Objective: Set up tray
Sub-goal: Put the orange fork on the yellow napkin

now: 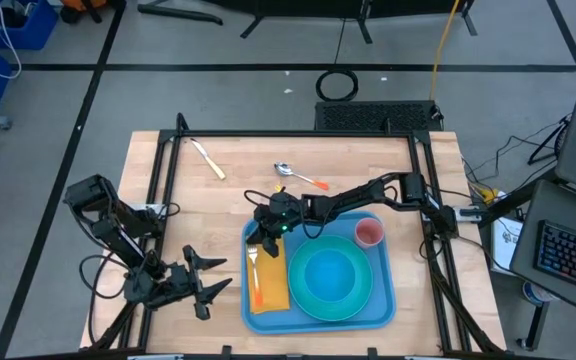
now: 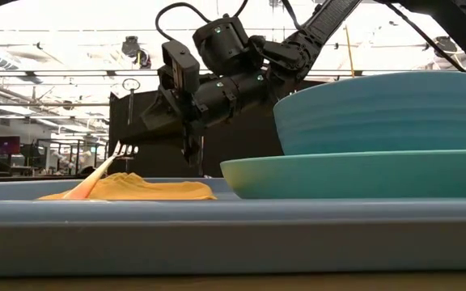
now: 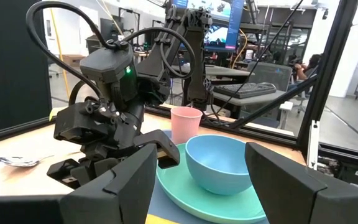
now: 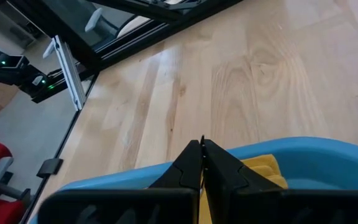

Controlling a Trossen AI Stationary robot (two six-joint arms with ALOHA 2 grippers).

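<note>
The blue tray (image 1: 380, 300) lies on the wooden table, right of the middle. On it stand a teal plate (image 1: 360, 298) with a light blue bowl (image 1: 328, 278), a pink cup (image 1: 369, 233) and a yellow-orange napkin (image 1: 271, 288). An orange-handled fork (image 1: 255, 275) lies on the napkin, tines up (image 2: 124, 149). My right gripper (image 1: 261, 238) is shut on the fork's tine end and hangs just over the napkin's far end (image 2: 176, 187), pointing slightly down. My left gripper (image 1: 206, 283) waits open above the table left of the tray.
A spoon with an orange handle (image 1: 298, 176) and a knife (image 1: 208, 158) lie on bare wood beyond the tray. Black frame rails (image 1: 158, 190) run along the table's left and right sides. Bare wood lies between my left gripper and the tray.
</note>
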